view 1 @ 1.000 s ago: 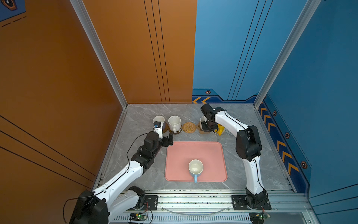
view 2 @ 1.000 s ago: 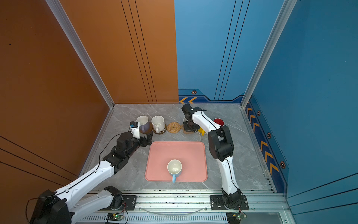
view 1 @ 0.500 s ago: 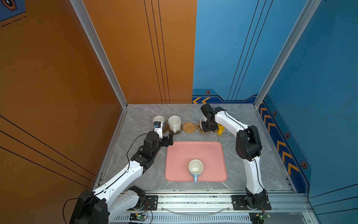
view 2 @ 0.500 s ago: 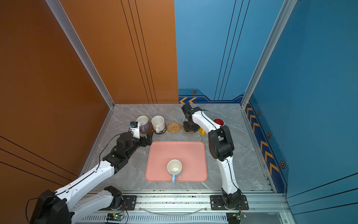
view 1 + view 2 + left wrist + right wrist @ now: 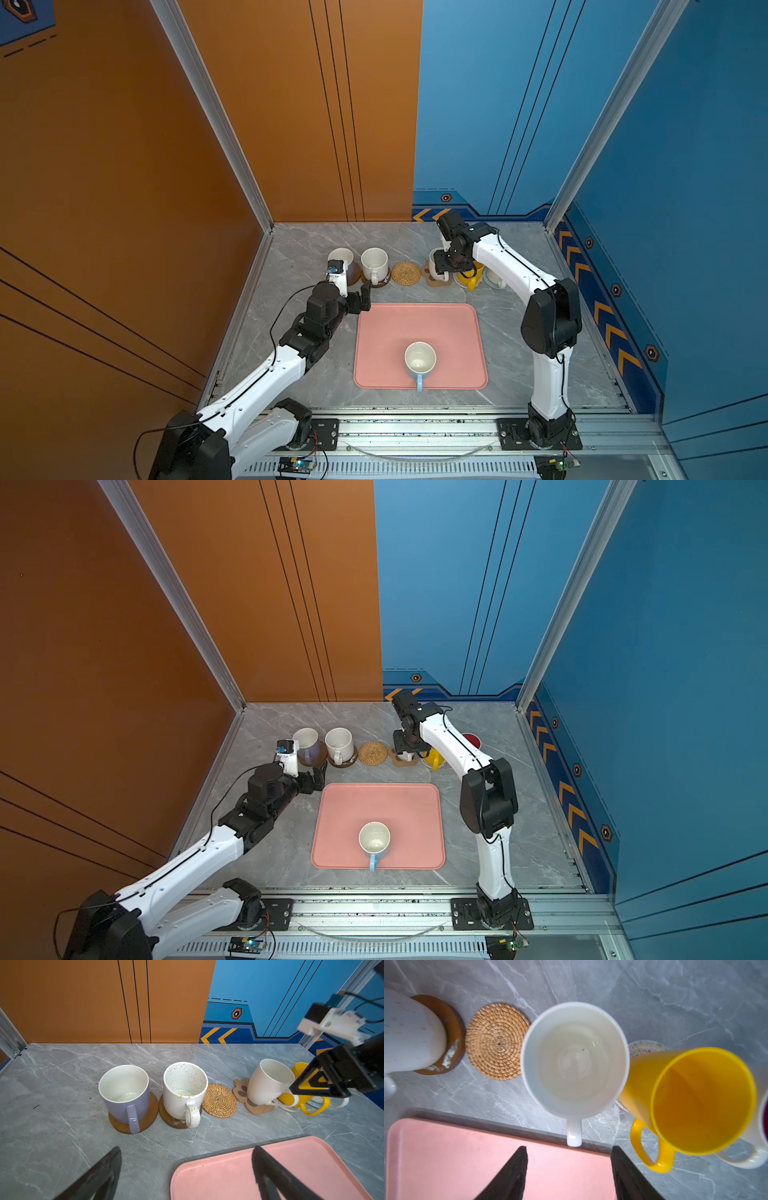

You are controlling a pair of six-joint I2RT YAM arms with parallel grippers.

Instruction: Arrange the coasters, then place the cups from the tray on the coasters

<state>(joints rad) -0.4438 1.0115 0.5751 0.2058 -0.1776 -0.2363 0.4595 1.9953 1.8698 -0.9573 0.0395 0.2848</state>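
The plain white cup (image 5: 574,1059) stands on the paw-shaped coaster (image 5: 257,1108). My right gripper (image 5: 569,1152) hovers open over it, and the cup's handle (image 5: 574,1134) lies just past the fingertips, untouched. My left gripper (image 5: 187,1159) is open and empty above the far left corner of the pink tray (image 5: 457,332). A light-blue cup (image 5: 419,358) stands on the tray. The lilac cup (image 5: 124,1093) and the speckled cup (image 5: 184,1088) each sit on a brown coaster. The rattan coaster (image 5: 219,1100) is bare. The yellow cup (image 5: 695,1101) sits on a white woven coaster (image 5: 643,1047).
A white cup with a red inside (image 5: 471,741) stands at the right end of the row, partly behind my right arm. Orange and blue walls close the back and both sides. The arm bases sit on a metal rail (image 5: 415,428) at the front edge.
My right gripper's jaws have spread apart and let go of the plain white cup's handle. The cup stays on the paw-shaped coaster. The left arm has not moved.
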